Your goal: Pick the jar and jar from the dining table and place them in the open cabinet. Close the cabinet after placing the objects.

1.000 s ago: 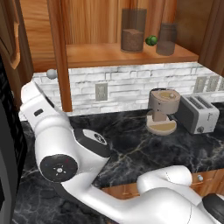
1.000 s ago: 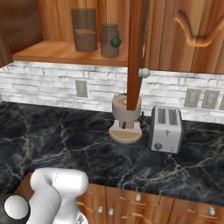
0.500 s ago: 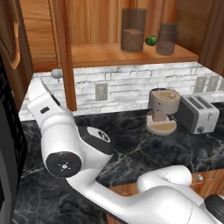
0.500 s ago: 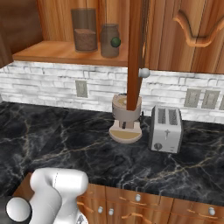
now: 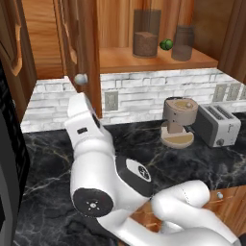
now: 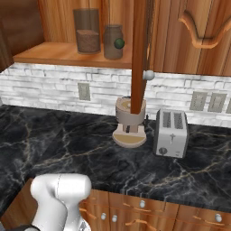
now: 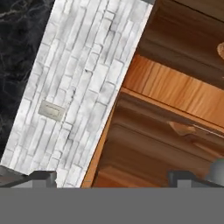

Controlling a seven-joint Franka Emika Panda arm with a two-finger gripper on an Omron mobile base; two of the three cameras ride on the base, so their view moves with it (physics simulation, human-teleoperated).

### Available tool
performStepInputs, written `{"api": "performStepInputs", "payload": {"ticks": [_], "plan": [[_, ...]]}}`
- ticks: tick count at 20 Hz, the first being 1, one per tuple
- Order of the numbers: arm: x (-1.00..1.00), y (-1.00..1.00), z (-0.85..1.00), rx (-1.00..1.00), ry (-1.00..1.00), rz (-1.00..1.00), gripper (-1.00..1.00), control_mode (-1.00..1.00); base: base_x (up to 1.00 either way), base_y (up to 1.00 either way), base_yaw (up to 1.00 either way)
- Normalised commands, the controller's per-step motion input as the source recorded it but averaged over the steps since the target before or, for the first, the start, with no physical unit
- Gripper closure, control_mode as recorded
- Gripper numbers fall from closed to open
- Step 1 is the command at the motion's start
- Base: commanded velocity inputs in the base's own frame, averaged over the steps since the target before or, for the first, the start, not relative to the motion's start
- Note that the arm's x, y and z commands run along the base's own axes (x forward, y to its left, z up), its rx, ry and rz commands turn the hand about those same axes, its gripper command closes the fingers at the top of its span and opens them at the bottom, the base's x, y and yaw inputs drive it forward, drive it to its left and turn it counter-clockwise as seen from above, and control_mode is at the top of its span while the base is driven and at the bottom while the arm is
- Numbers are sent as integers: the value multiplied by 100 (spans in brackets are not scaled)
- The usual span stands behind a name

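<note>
The cabinet (image 5: 153,60) stands open, and two jars rest on its wooden shelf. One is a tall jar (image 5: 146,33) (image 6: 88,30) with a terracotta-brown lower half. The other is a smaller grey-brown jar (image 5: 183,42) (image 6: 113,41). The open door (image 5: 81,48) (image 6: 140,54) shows edge-on, with a round silver knob (image 5: 80,79) (image 6: 148,75). My white hand (image 5: 82,120) sits just below that knob, left of the door's edge. In the hand view my gripper (image 7: 113,178) is open with nothing between its fingertips, facing wood panels and white tiles. The dining table is out of view.
A grey-brown appliance on a tan disc (image 5: 178,117) (image 6: 130,118) and a silver toaster (image 5: 216,124) (image 6: 171,133) stand on the black marble counter (image 6: 67,149). A small green ball (image 5: 166,44) lies between the jars. A dark appliance (image 5: 7,158) fills the left edge.
My hand has swung right and slightly down, from the far left toward the open door's knob. The gripper has stayed open. The jars have not moved, but the door has swung right.
</note>
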Motion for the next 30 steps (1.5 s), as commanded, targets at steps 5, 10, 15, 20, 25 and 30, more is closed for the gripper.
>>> {"api": "performStepInputs", "payload": {"ticks": [5,10,15,20,25,30], "plan": [[17,-78,10,8,0,-18,-100,-100,0,0,0],[43,-63,10,5,1,-7,-100,-100,0,0,0],[80,-63,8,6,4,-1,-100,-100,0,0,0],[94,-56,5,6,1,0,-100,-100,0,0,0],[100,-36,9,3,0,0,-100,-100,0,0,0],[100,-28,15,0,0,0,-100,-100,0,0,0]]}}
